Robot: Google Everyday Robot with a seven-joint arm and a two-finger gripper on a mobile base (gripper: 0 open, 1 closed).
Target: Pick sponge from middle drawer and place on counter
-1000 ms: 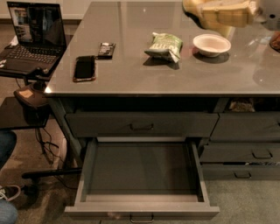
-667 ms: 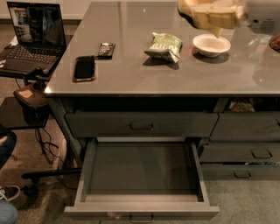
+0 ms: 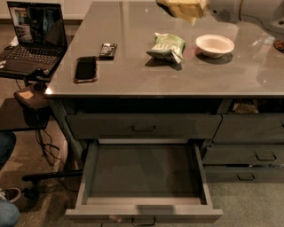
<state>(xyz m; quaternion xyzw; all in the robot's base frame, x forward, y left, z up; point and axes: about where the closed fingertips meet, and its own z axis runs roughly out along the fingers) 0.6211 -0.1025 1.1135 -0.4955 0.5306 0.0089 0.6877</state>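
The pale yellow sponge (image 3: 181, 8) hangs in the air over the far part of the grey counter (image 3: 133, 77), at the top edge of the camera view. My gripper (image 3: 200, 6) comes in from the top right on its white arm (image 3: 248, 11) and is shut on the sponge's right end. The middle drawer (image 3: 144, 208) is pulled wide open below the counter's front edge, and its flat dark inside shows nothing in it.
On the counter lie a green snack bag (image 3: 166, 45), a white bowl (image 3: 214, 45), a black phone (image 3: 85, 68) and a small black device (image 3: 107, 50). A laptop (image 3: 33, 33) sits on a side table at left. A person's leg (image 3: 6, 208) shows at bottom left. Narrower drawers (image 3: 248, 155) are at right.
The arm has carried the sponge to the left over the far part of the counter, from above the bowl to behind the snack bag. The drawer stays open.
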